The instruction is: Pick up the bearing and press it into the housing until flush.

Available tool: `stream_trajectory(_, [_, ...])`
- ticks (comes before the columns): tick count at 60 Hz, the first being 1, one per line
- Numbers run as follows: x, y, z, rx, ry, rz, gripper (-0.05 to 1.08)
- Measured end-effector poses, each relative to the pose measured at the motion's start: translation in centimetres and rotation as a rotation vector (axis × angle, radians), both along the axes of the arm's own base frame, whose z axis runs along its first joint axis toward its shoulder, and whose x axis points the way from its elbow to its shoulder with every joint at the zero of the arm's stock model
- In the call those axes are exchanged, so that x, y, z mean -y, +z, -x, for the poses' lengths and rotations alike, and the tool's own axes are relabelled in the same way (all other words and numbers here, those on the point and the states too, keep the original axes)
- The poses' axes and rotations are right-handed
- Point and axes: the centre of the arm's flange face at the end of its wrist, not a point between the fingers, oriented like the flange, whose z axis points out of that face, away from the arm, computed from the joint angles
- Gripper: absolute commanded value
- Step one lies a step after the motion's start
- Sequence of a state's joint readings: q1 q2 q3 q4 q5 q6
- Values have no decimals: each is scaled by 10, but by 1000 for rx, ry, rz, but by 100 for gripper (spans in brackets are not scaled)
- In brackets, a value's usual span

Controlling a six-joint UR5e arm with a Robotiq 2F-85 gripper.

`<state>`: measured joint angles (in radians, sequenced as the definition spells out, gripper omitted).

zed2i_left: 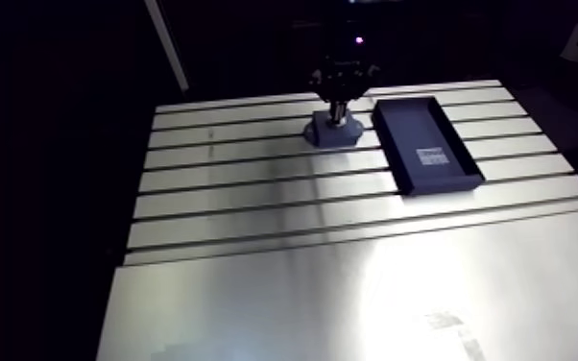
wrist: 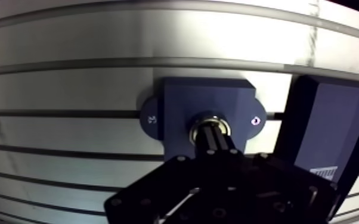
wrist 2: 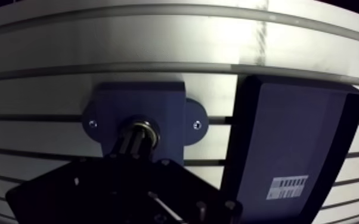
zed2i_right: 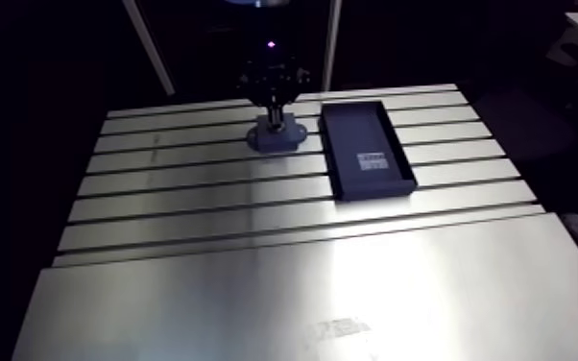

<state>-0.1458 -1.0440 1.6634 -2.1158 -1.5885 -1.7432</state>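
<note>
A dark blue housing point(wrist: 182, 101) with two screw ears rests on the slotted table, toward its far side in the arm view point(zed2i_left: 334, 132). The bearing point(wrist: 201, 121) shows as a shiny metal ring seated in the housing's central bore. My gripper point(wrist: 215, 136) comes straight down onto it. Its two dark fingers are shut together, and their tips rest on the middle of the ring. The fingertips hide the bearing's inner part. Whether the ring sits level with the housing face cannot be told.
A shallow dark tray point(zed2i_left: 466, 163) with a white barcode label point(zed2i_left: 433, 156) lies right beside the housing, to its right in the arm view. The aluminium table point(zed2i_left: 254, 192) has long slots, with a smooth plate point(zed2i_left: 302, 298) at its near side.
</note>
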Motion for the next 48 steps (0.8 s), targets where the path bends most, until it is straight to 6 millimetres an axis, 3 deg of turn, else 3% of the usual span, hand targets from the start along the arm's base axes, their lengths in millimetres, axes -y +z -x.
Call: stream_trajectory(48, [-1, -5, 1, 2, 11, 0, 108])
